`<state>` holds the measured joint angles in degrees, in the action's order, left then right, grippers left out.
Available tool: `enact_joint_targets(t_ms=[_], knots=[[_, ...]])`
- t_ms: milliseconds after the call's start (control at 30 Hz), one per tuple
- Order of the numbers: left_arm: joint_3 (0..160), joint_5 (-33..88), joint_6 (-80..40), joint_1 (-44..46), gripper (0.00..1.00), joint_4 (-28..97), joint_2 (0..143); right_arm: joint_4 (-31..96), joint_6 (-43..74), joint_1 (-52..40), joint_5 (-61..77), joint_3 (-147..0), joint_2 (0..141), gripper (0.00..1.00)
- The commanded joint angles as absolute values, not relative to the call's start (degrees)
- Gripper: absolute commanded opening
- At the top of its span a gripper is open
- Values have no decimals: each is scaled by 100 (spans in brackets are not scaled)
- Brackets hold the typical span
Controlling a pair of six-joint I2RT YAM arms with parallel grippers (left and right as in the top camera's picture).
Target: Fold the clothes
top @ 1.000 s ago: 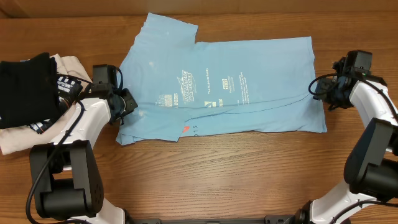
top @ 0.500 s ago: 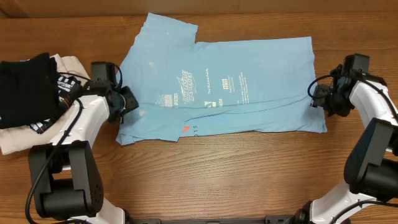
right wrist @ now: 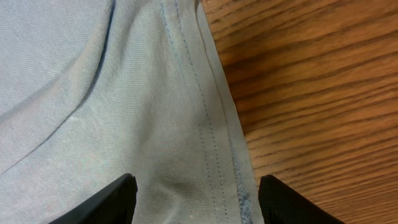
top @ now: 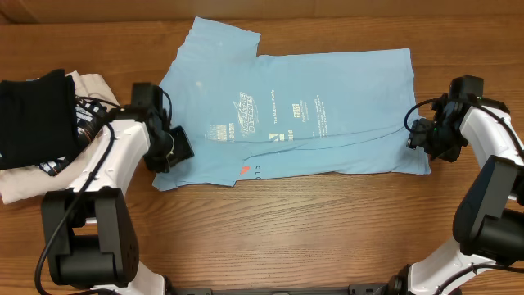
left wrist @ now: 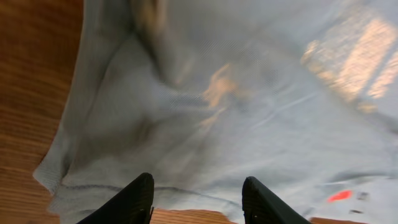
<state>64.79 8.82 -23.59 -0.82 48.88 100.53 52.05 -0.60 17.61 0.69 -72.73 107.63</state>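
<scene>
The clothes, a light blue T-shirt (top: 327, 98) with white print and a small coral mark (top: 244, 170), lie partly folded across the middle of the table, a sleeve sticking out at the back left. My left gripper (top: 177, 149) hangs open over the shirt's front left corner. In the left wrist view its gripper (left wrist: 198, 202) straddles the shirt's edge (left wrist: 186, 124) with bare wood between the tips. My right gripper (top: 419, 133) is open at the shirt's right edge. The right wrist view shows that gripper (right wrist: 196, 202) spanning the stitched hem (right wrist: 211, 137), holding nothing.
A black folded garment (top: 33, 115) lies on a beige folded garment (top: 94, 84) at the left edge, close behind the left arm. Bare wooden table (top: 286, 238) runs along the front of the shirt.
The left gripper has opened and slid forward along the shirt's left edge to its front corner. The right gripper has edged forward and inward onto the right hem, jaws a little wider.
</scene>
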Motion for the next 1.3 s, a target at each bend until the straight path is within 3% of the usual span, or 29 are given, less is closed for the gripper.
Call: enact_joint_targets(t_ms=[0,233,367,700,867,1267], knots=[[6165,499,-2322,-62,49,4755,10007,5162,8,1774,180,-7155,10744,65],[5830,259,-2333,-71,50,3903,10007,4657,16,1774,611,-6742,10744,54],[5813,226,-2327,-71,53,3671,10007,4407,19,1772,764,-6598,10744,40],[5133,145,-2335,-71,53,3118,10009,4451,25,1774,517,-6219,10744,35],[4788,145,-2335,-73,54,3127,10009,4794,587,1774,-47,-6219,10744,33],[4528,-395,-2790,-292,49,4066,10007,5745,1382,1796,-770,-6219,10744,31]])
